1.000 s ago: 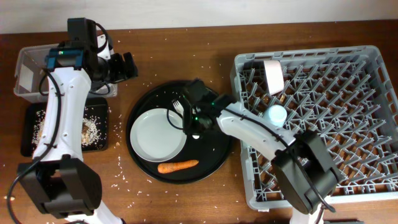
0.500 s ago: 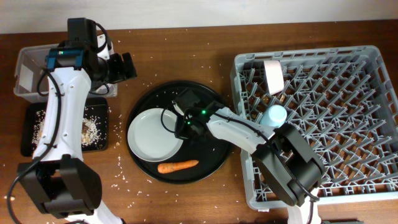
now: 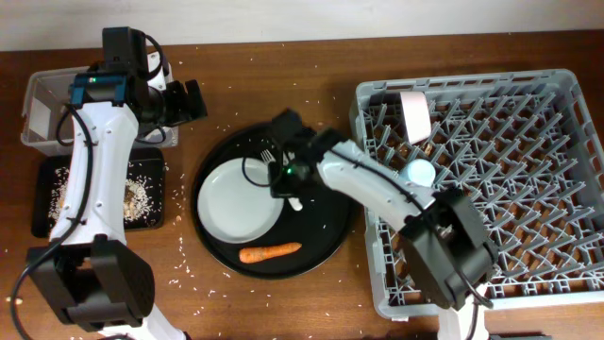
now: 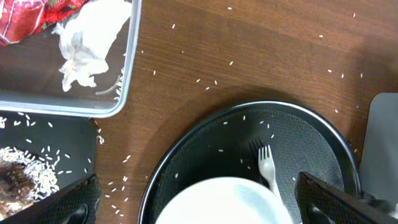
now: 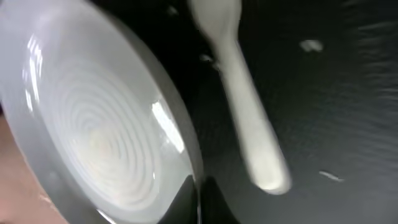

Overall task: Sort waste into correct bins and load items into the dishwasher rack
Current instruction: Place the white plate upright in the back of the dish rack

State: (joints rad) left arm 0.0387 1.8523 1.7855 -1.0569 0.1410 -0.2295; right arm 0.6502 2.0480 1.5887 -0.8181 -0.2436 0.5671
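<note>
**Step in hand:** lift the light grey plate (image 3: 236, 200) off the large round black tray (image 3: 326, 231) for loading into the dishwasher rack (image 3: 528, 189).

**Condition:**
- The right gripper (image 5: 198, 198) is fully closed at the plate's right rim, just beside the white fork (image 5: 249, 137).
- The blurred wrist view does not confirm that the rim is pinched between the fingers.
- The left gripper (image 3: 192, 98) stands wide open and empty near the clear tub (image 3: 38, 90).

**Procedure:**
1. Prove the hold with a small lift.
2. Raise the plate clear of the fork and the carrot (image 3: 270, 252).
3. Seat it on edge between upright pegs.
</note>
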